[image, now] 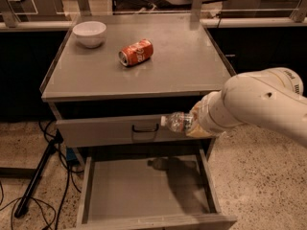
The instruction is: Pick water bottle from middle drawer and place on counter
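The water bottle [176, 122], clear with a pale cap pointing left, is held level in the air in front of the closed top drawer front. My gripper [194, 123] is shut on its right end, mostly hidden behind my white arm [259, 104]. The middle drawer [139, 188] stands pulled open below, its grey floor bare apart from the arm's shadow. The counter [187, 71] is above and behind the bottle, its front edge a little higher than the bottle.
An orange-red soda can [136, 52] lies on its side at the counter's middle. A white bowl [89, 33] stands at the counter's back left. The top drawer front has a dark loop handle [145, 127]. Cables and a stand leg [33, 186] lie on the floor at left.
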Controlling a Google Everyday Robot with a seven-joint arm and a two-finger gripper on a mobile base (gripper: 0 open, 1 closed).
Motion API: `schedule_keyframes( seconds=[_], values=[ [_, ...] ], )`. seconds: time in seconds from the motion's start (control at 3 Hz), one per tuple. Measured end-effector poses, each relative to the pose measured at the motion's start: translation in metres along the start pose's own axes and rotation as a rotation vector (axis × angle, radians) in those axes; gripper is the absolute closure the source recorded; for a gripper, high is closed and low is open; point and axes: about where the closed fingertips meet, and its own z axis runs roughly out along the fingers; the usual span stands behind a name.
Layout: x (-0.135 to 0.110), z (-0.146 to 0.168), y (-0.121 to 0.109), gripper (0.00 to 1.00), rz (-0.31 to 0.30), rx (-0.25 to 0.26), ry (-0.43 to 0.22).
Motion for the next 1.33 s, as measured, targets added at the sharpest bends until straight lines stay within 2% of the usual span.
schedule_keyframes(
  seconds=[0.33,0.67,1.33],
  values=[
    [-0.003,-0.021,-0.042,1.0,-0.004,0.088,0.012],
    [-0.008,-0.034,-0.066,1.0,-0.013,0.141,0.022],
    [-0.004,-0.035,-0.085,1.0,-0.022,0.172,0.034]
  ],
)
